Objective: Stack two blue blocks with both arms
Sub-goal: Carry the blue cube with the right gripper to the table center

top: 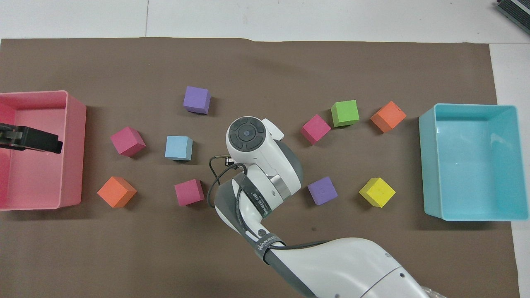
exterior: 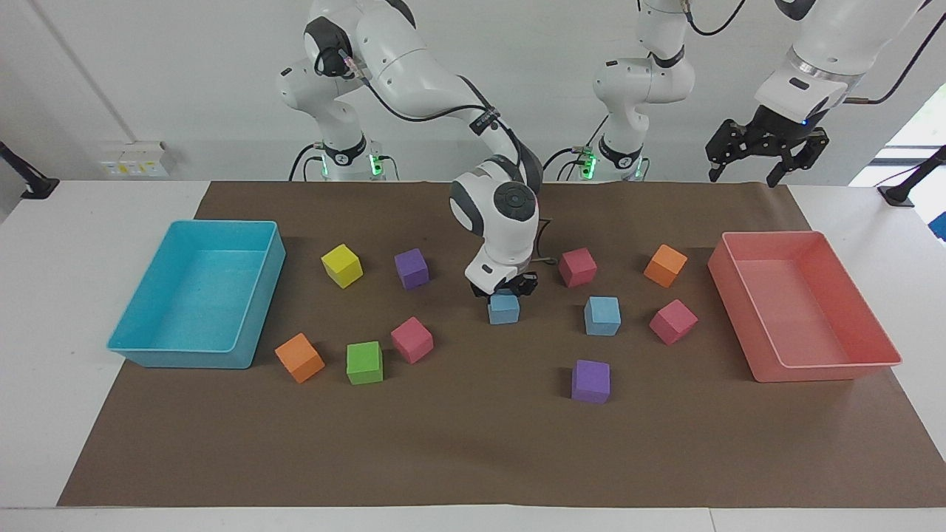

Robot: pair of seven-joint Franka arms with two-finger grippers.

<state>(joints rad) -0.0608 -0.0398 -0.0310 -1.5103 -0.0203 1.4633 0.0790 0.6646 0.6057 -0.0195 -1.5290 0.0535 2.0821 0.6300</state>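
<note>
Read across the facing view from the right arm's end of the worktop [exterior: 473,443], with clock directions taken in that view. The turquoise tray [exterior: 199,295] comes first, then a scatter of coloured cubes.

At mid-worktop the right gripper [exterior: 508,288] sits low, right on top of the first blue block [exterior: 503,310], which rests on the brown mat. Whether the gripper has clamped on it, I cannot tell. In the overhead view the arm's wrist hides this block completely.

The second blue block [exterior: 602,315] lies flat at three o'clock from the first, well apart from it. A purple cube [exterior: 590,381] sits at its six o'clock and a pink cube [exterior: 672,321] at its three o'clock.

The left gripper [exterior: 754,168] waits high over the pink tray [exterior: 828,369], its fingers apart and holding nothing.

The blocks look like light, matte foam cubes: slightly yielding, not slippery and not fragile. A grip across two parallel side faces, near mid-height, should hold one squarely. Pinching a corner risks twisting it. The free block's flat top gives an even seat if the edges are lined up.
</note>
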